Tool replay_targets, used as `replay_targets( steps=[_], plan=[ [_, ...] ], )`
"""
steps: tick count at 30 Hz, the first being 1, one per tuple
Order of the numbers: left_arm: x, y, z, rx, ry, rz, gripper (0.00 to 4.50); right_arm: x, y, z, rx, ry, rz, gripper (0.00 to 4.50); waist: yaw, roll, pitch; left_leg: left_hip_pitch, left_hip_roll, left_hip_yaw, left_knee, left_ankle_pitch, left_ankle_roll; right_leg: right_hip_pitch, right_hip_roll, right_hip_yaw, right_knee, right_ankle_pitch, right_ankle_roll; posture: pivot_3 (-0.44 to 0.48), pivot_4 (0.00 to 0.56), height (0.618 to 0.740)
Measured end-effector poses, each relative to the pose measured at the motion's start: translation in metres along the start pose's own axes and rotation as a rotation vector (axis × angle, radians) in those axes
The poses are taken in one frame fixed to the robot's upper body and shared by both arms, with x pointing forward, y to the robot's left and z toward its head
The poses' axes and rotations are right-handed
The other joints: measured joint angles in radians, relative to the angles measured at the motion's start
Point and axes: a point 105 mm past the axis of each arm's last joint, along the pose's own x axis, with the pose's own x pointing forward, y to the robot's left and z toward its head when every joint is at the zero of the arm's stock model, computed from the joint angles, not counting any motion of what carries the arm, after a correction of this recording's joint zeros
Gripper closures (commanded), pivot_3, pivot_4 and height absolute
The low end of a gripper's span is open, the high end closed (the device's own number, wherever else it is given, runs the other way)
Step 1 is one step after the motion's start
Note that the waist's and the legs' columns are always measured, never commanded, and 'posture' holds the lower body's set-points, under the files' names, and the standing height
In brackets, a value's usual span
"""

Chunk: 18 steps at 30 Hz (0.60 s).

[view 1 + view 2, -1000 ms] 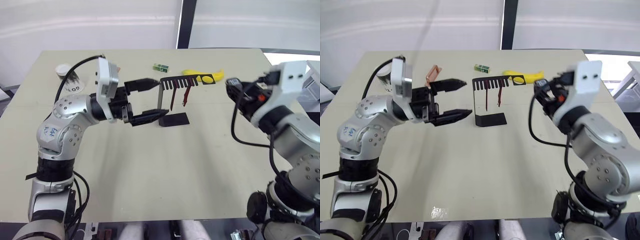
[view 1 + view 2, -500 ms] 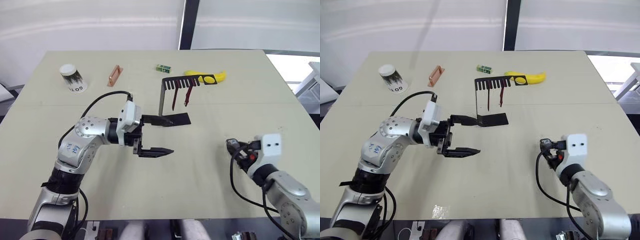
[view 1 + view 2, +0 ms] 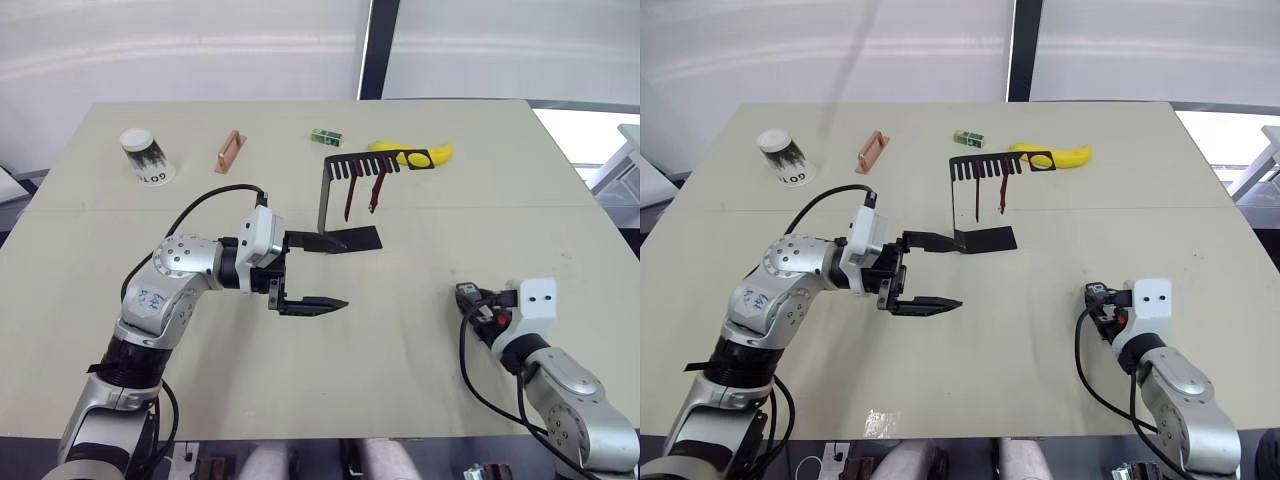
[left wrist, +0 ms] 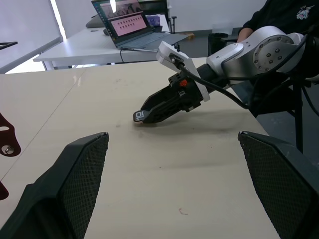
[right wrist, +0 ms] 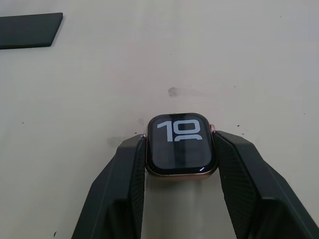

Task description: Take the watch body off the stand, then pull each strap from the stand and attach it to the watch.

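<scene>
On the beige table (image 3: 400, 330) the right gripper (image 5: 179, 164) has come down low, fingers clamping the watch body (image 5: 180, 143) (straps (image 3: 361, 192) remain on the stand (image 3: 345, 200)), left gripper (image 3: 305, 272) spread.

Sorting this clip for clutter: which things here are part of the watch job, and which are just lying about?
Part of the job:
- watch body, gripped in the right hand down at the table
- stand
- two dark red straps, hanging from the stand
- left hand, open, near the stand's foot

Lying about:
- banana
- paper cup
- copper-coloured handle
- small green block
</scene>
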Motion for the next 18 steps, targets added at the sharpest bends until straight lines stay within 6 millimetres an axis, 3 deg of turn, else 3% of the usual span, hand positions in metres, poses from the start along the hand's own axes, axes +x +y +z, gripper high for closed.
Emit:
replay_targets(
  steps=[10, 16, 18],
  plan=[
    [-0.003, 0.004, -0.005, -0.013, 0.005, 0.017, 0.00, 0.005, 0.002, -0.002, 0.002, 0.003, 0.012, 2.92, 0.000, 0.000, 0.000, 0.000, 0.000, 0.000, 0.001, 0.000, 0.000, 0.000, 0.000, 0.000, 0.000, 0.000, 0.000, 0.000, 0.150, 0.740],
    [-0.003, 0.005, -0.004, -0.007, 0.005, 0.024, 0.00, -0.003, -0.002, -0.007, 0.005, 0.028, 0.005, 0.03, 0.001, 0.000, 0.000, 0.000, 0.000, 0.000, 0.001, 0.000, 0.000, 0.000, 0.000, 0.000, 0.000, 0.000, 0.000, 0.000, 0.150, 0.740],
    [-0.006, 0.006, -0.004, -0.008, 0.006, 0.040, 0.00, -0.010, -0.005, 0.000, -0.004, 0.016, 0.011, 0.03, 0.002, 0.000, 0.000, 0.000, 0.000, 0.000, 0.001, 0.000, 0.000, 0.000, 0.000, 0.000, 0.000, 0.000, 0.000, 0.000, 0.150, 0.740]
  ],
)
